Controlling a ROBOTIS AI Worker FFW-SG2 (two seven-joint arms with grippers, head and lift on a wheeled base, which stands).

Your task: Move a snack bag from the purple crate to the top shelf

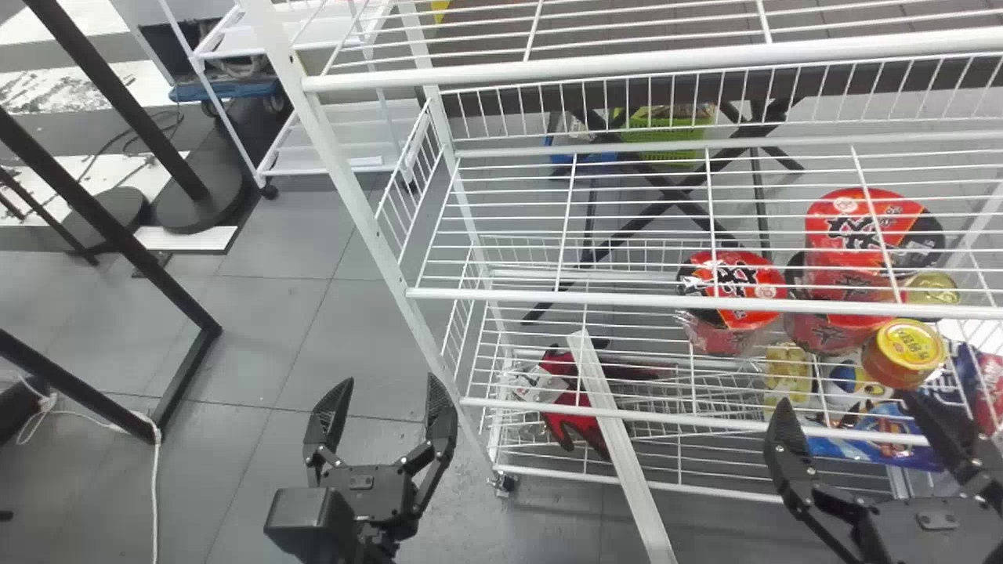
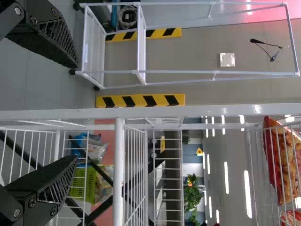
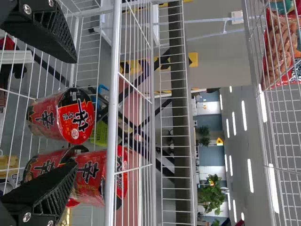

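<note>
1. Head view: A white wire rack (image 1: 652, 298) stands over a grey floor. The left gripper (image 1: 390, 381) is near the rack's left front post, its two black fingers spread wide with nothing between them. The right gripper (image 1: 850, 403) is in front of the rack's right-hand part, its fingers also wide apart. Toward the rack's right side are red noodle cups (image 1: 733, 286), a gold can (image 1: 932, 288) and a jar with a yellow lid (image 1: 909, 345). Lower down, near the front edge on that side, lies a blue packet (image 1: 878, 439). Toward the lower left front corner are a red-and-black item (image 1: 576, 415) and a slanting white bar (image 1: 619, 439). A green basket (image 1: 666, 137) sits behind the rack.

2. Left wrist view: The left gripper (image 2: 77, 112) is wide and holds nothing. A red snack bag (image 2: 282, 160) with orange-brown pieces is on a higher wire shelf, behind its mesh.

3. Right wrist view: The right gripper (image 3: 75, 110) is wide and empty, with the noodle cups near its fingers. Well above the cups, a packet of finger-shaped snacks (image 3: 279, 52) lies on a wire shelf, behind mesh. Which of these bags the task means, I cannot tell.
</note>
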